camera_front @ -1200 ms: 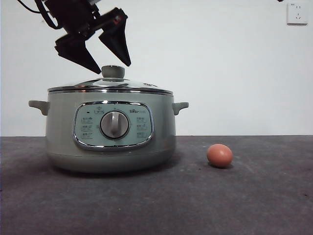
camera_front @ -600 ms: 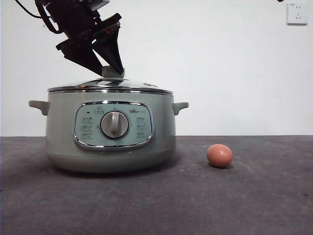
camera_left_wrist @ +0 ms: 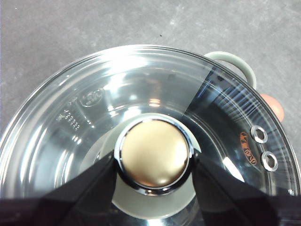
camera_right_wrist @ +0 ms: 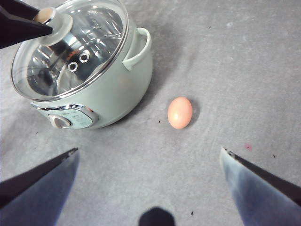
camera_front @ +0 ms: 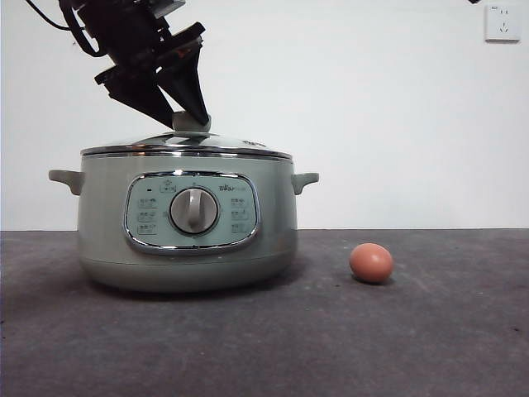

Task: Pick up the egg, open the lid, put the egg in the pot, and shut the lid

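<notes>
The pale green pot [camera_front: 186, 248] stands on the left of the table with the glass lid [camera_front: 186, 145] on it. My left gripper [camera_front: 188, 122] comes down from the upper left, its jaws shut on the lid's knob [camera_left_wrist: 154, 153], one on each side. The lid still rests on the pot's rim. The reddish-brown egg [camera_front: 371, 263] lies on the table to the right of the pot, apart from it. My right gripper [camera_right_wrist: 149, 150] is open and empty, high above the table, with the egg [camera_right_wrist: 180, 112] and pot [camera_right_wrist: 127, 84] below it.
The dark grey table [camera_front: 413, 347] runs to a white wall with a socket [camera_front: 502, 22] at the top right. The pot's side handle [camera_front: 304, 180] sticks out toward the egg.
My left gripper came down from above the lid and closed its jaws around the knob; over the last half second it has held still. The egg and pot have not moved.
</notes>
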